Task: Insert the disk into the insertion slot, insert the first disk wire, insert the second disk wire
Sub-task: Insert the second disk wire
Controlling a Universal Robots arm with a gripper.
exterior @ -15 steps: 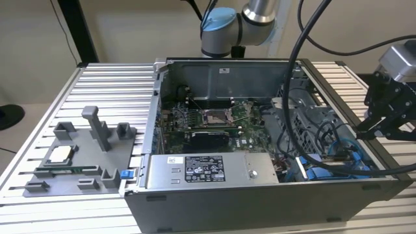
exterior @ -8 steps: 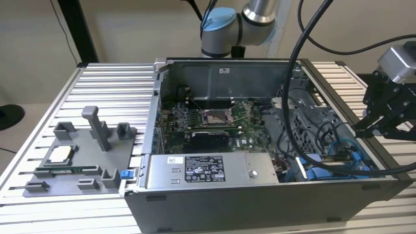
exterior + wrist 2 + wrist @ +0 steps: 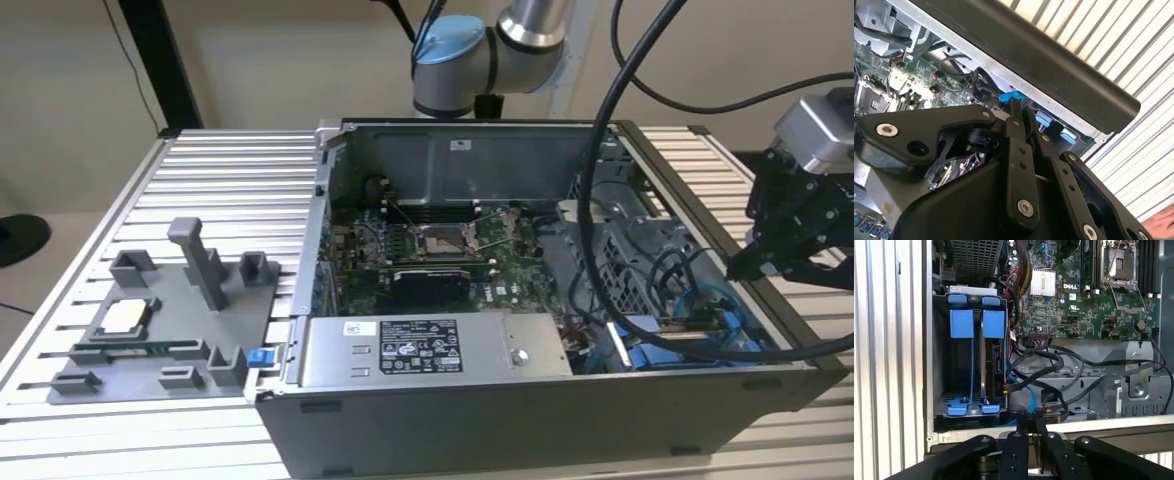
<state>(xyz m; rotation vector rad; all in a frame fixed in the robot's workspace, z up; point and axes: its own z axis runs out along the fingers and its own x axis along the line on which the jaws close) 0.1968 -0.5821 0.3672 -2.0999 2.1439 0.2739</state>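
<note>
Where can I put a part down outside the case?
Bare ribbed table lies behind the grey fixture, on the exterior view's left of the case. Inside the case, cables crowd around the drive cage.

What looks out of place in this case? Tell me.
Nothing broken or spilled. Loose black wires sprawl beside the insertion slot, and a thick black cable droops across the open case.
</note>
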